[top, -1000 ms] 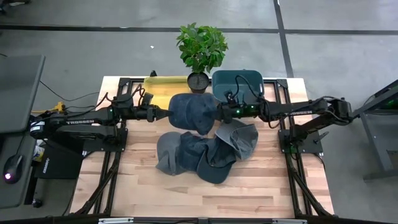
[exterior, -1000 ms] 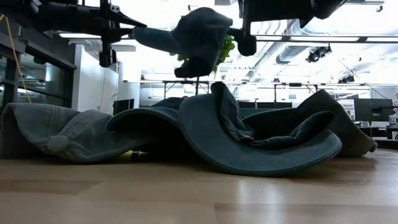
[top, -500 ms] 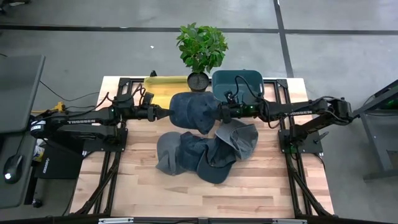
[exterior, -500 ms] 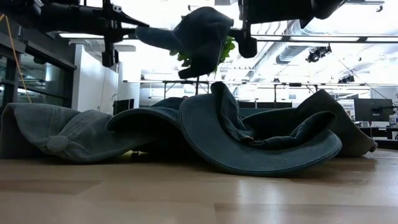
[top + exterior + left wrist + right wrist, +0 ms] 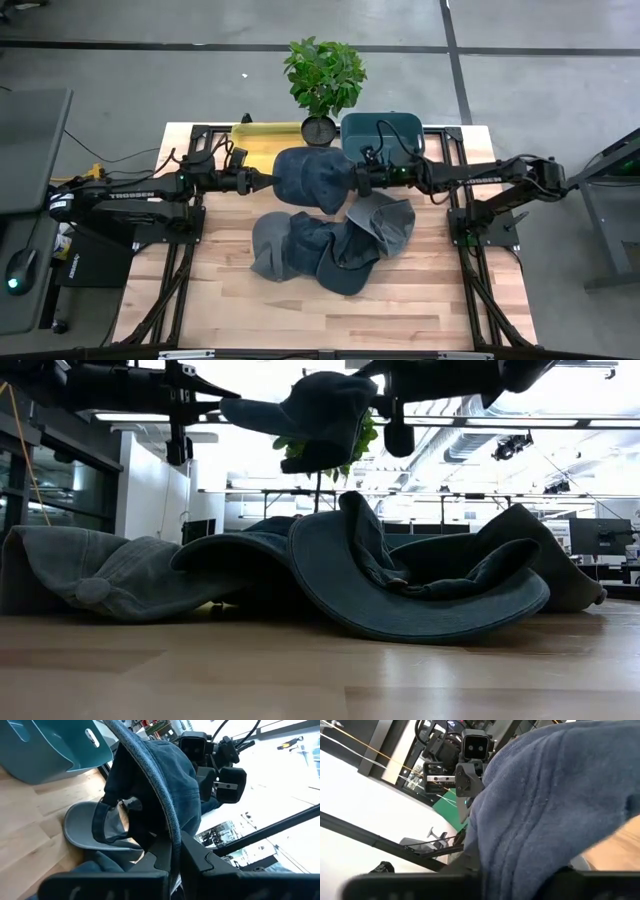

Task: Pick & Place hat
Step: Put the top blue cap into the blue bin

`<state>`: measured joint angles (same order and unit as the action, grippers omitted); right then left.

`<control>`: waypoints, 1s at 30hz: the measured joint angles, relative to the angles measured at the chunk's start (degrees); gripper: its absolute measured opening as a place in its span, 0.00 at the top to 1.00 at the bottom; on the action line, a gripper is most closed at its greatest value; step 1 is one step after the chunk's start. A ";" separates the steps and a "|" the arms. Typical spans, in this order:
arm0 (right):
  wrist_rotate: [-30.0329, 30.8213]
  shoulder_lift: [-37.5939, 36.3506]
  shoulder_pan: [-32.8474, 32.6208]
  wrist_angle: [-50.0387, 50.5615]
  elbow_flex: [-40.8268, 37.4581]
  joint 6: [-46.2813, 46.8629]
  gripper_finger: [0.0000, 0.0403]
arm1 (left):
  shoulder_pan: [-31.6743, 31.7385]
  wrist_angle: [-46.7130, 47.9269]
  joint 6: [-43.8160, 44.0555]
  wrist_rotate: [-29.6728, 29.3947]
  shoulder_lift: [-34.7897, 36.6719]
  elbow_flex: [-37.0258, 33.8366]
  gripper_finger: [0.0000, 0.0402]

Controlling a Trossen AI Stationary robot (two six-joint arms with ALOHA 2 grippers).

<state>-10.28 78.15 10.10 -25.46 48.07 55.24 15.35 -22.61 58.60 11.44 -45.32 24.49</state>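
A dark blue denim hat hangs in the air between my two grippers, above a pile of several other denim hats lying on the table. My left gripper is shut on the hat's left side and my right gripper is closing on its right side. In the low view the hat spans between the two arms, well clear of the pile. In the right wrist view the hat's cloth fills most of the picture. My left gripper pinches the hat's brim edge between its two fingers, coming level from the table's left. The brim stands on edge and runs away from the fingers, and the hat is lifted clear. My right gripper is closing on the crown side of the hat, coming level from the table's right. The cloth covers the fingers, so the exact hold is hidden. The hat is clear of the pile.
A potted plant stands at the table's far edge, with a teal bin to its right and a yellow tray to its left. The near edge of the wooden table is bare.
My right gripper is closing on the hat's right side. The hat still spans between both grippers.
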 joint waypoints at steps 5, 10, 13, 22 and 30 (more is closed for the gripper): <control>-2.05 0.02 0.83 -0.43 0.00 -1.06 0.98 | 0.00 -0.02 -0.10 -0.02 0.00 0.00 0.92; -2.78 0.04 0.93 -1.39 -0.02 -1.29 0.99 | 0.00 0.01 -0.26 -0.02 0.00 0.00 0.85; -2.76 0.04 0.93 -1.48 -0.02 -1.31 0.99 | 0.00 0.04 -0.84 -0.04 0.00 0.00 0.84; -3.18 -0.16 1.17 -0.43 -0.02 -1.55 1.00 | 0.00 0.03 -7.01 -1.55 0.55 0.00 0.83; -3.39 -3.62 2.64 4.42 -0.02 -2.75 1.00 | 0.00 0.04 -11.88 -1.86 3.06 0.00 0.76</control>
<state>-13.67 74.53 12.74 -21.04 48.05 52.49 15.35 -22.57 46.72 9.58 -42.26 24.49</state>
